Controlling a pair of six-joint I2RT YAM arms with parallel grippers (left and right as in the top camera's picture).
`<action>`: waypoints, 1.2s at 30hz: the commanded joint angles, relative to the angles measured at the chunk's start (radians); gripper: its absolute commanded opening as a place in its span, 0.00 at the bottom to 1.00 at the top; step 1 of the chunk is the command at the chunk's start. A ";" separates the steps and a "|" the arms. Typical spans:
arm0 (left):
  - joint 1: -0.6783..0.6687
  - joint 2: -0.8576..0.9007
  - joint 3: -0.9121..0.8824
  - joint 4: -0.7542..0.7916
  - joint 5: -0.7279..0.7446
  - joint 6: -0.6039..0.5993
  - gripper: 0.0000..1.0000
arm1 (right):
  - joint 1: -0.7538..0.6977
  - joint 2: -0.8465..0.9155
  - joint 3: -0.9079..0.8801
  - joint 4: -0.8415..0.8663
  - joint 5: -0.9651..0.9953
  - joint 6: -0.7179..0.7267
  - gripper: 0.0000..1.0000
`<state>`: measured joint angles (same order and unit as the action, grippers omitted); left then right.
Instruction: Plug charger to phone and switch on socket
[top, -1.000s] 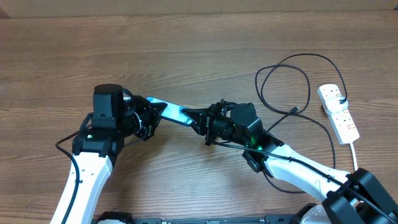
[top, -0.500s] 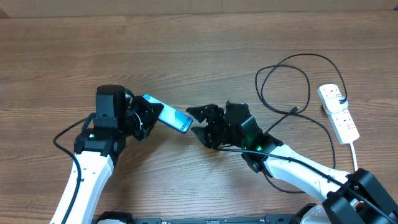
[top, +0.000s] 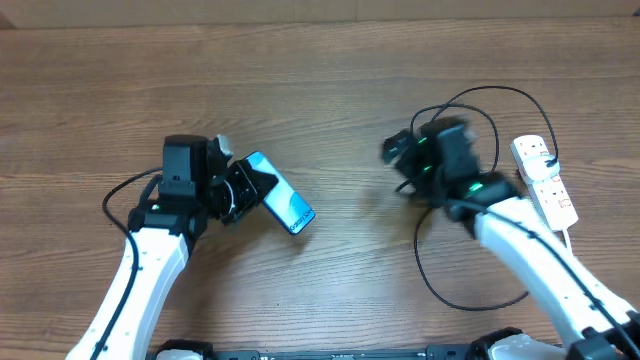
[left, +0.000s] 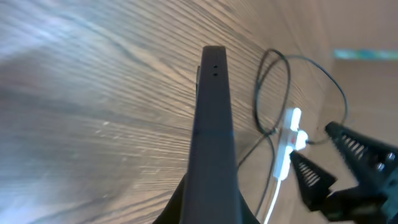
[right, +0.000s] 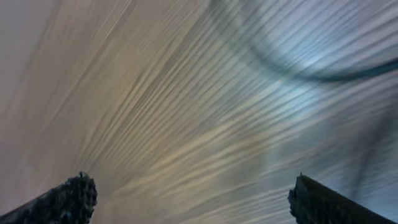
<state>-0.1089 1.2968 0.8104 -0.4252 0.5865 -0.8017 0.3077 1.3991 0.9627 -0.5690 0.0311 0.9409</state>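
The left gripper (top: 243, 192) is clenching one end of the phone (top: 285, 205), whose blue screen is facing up and whose free end is pointing toward the table's (top: 320, 80) middle. The right gripper (top: 400, 155), motion-blurred, is hanging empty with its jaws spread wide by the looped black charger cable (top: 497, 125). The cable is lying beside the white power strip (top: 545, 180).

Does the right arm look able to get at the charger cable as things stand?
Probably yes: the right gripper is open and empty, close beside the charger loop, with nothing between them. The connector tip is not visible, likely hidden under the arm.
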 joint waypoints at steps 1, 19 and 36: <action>0.005 0.057 0.010 0.036 0.130 0.063 0.04 | -0.119 -0.006 0.012 -0.087 0.050 -0.087 1.00; 0.005 0.188 0.010 0.172 0.331 0.061 0.04 | -0.230 0.309 0.011 -0.123 0.066 -0.184 0.54; 0.005 0.188 0.010 0.172 0.330 0.061 0.04 | -0.177 0.304 0.014 -0.173 -0.040 -0.251 0.04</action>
<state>-0.1089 1.4872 0.8101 -0.2615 0.8795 -0.7582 0.0948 1.7550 0.9806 -0.7361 0.0475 0.7532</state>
